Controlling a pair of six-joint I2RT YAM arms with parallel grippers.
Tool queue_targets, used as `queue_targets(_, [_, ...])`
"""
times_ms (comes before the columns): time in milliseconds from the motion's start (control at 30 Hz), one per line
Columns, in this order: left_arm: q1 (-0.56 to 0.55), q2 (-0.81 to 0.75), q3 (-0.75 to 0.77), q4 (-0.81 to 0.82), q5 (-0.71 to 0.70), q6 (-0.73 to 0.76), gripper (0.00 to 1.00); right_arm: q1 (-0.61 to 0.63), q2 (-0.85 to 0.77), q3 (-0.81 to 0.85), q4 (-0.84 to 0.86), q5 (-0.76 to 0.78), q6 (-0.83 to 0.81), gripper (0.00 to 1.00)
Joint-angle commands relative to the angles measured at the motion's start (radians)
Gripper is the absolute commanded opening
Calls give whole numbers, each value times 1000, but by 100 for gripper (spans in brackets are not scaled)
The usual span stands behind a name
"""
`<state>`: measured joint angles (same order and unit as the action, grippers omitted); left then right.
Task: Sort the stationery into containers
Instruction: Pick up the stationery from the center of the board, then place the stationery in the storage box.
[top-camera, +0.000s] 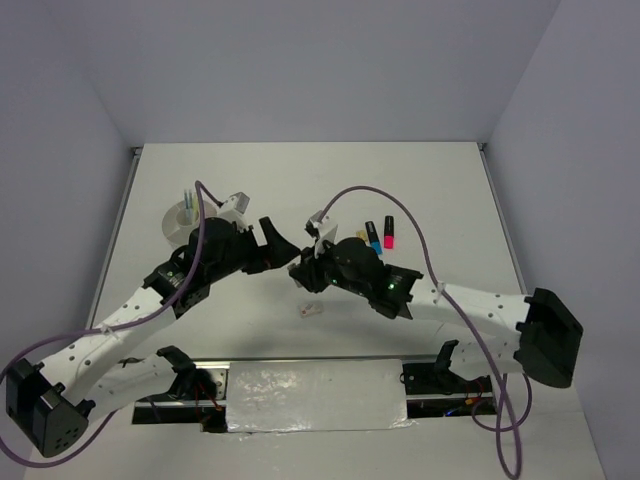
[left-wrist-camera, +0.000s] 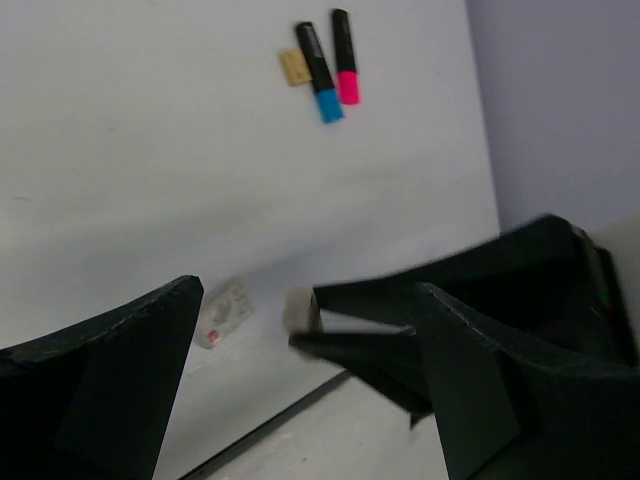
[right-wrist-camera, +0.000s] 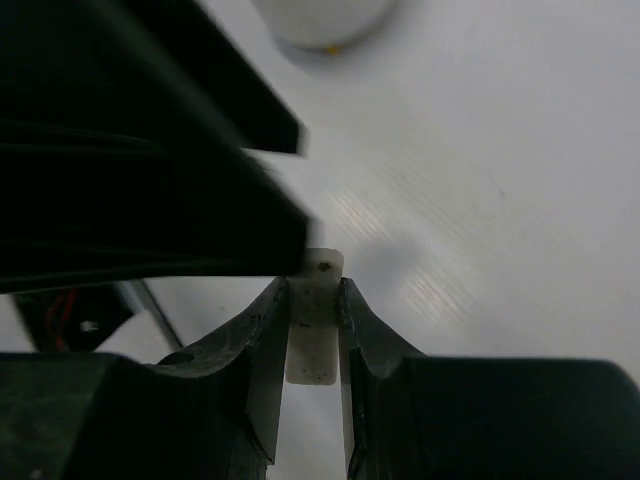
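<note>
My right gripper (right-wrist-camera: 314, 285) is shut on a small off-white eraser (right-wrist-camera: 315, 330), which it holds above the table with the far end sticking out past the fingertips. In the left wrist view that eraser (left-wrist-camera: 300, 308) shows between the wide-open fingers of my left gripper (left-wrist-camera: 308, 325). From above, the left gripper (top-camera: 285, 247) and right gripper (top-camera: 303, 272) meet tip to tip mid-table. The white tub (top-camera: 185, 222) with pens standing in it lies behind the left arm. A blue highlighter (left-wrist-camera: 322, 75), a pink highlighter (left-wrist-camera: 345, 60) and a tan eraser (left-wrist-camera: 292, 67) lie together on the table.
A small white wrapped eraser (top-camera: 312, 310) lies on the table just in front of the two grippers, near the front edge. The tub's underside edge (right-wrist-camera: 320, 20) shows at the top of the right wrist view. Grey walls stand close on both sides.
</note>
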<state>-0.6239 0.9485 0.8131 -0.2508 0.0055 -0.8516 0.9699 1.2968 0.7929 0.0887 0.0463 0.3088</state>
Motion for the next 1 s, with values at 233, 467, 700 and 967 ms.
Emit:
queue_targets(233, [-3,-43,-60,220,248,-173,95,124,-182,-98,247,179,-139,2])
queue_targets(467, [-3,-68,-83,222,258,-175,80,139,-203,-115,287,195,-174,3])
queue_targets(700, [-3,-42,-81,212,264,-155,68,150,-255,-147,319,175,-214,4])
queue_targets(967, [-5,1,-84,240,292,-136,35,158,-248,-129,306,124,-243,5])
